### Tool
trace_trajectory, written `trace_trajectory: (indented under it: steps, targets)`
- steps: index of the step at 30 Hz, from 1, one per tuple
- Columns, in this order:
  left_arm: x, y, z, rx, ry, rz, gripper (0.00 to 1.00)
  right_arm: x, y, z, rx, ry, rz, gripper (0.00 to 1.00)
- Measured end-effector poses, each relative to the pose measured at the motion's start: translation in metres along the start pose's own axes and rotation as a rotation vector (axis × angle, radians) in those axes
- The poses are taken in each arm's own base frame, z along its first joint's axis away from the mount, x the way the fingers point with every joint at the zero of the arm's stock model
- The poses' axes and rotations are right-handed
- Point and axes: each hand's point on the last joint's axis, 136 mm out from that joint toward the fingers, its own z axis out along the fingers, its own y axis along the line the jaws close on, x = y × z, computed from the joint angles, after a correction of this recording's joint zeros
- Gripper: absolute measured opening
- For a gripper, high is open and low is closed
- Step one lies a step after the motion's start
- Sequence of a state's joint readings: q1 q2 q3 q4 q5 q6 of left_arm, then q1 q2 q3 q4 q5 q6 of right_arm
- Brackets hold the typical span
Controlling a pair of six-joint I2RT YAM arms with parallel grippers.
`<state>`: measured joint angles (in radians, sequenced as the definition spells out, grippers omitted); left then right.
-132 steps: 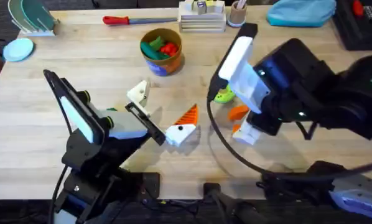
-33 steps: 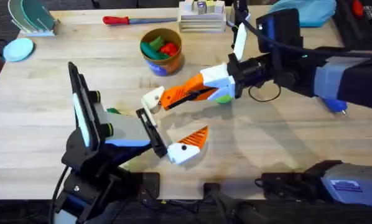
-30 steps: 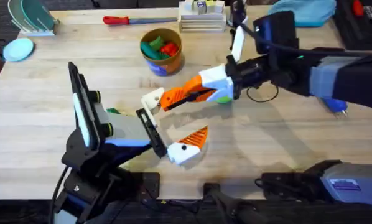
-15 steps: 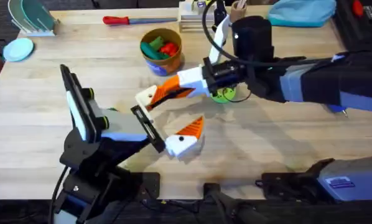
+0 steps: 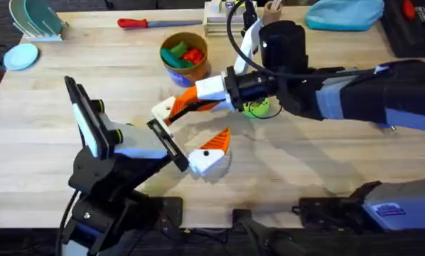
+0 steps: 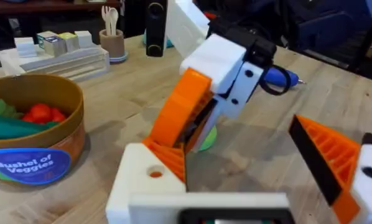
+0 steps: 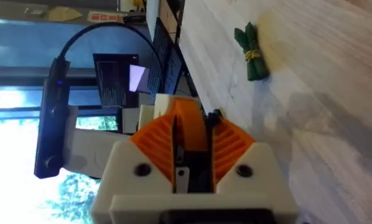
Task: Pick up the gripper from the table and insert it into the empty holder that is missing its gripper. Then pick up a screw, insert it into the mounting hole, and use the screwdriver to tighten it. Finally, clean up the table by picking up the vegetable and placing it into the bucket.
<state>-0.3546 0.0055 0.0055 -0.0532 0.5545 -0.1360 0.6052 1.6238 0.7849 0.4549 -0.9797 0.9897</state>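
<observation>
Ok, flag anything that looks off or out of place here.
The left gripper is lopsided: one finger carries an orange pad, but the white holder opposite is bare, with the right gripper pressing a loose pad against it. The vegetable lies on the table, outside the bucket.

Black arms [image 5: 354, 99], white hand [image 5: 175, 108] mounts, orange ribbed pads.

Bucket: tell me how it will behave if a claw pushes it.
The bucket looks short and wide, so it would probably slide rather than tip. Its round wall may let it swing aside if pushed off-centre. The toy vegetables inside likely add little weight.
</observation>
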Motion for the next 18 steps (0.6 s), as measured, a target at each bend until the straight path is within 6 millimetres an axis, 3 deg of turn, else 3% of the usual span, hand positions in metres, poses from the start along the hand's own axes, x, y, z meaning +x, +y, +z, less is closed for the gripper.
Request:
trace_trajectory:
  steps: [12, 18]
  targets:
    - [0.001, -0.010, 0.001, 0.052, 0.005, 0.018, 0.992, 0.006, 0.002, -0.001, -0.038, 0.050, 0.009, 0.489]
    - [0.002, -0.014, 0.000, 0.074, 0.009, 0.022, 0.992, 0.001, 0.007, -0.006, -0.064, 0.044, -0.011, 0.535]
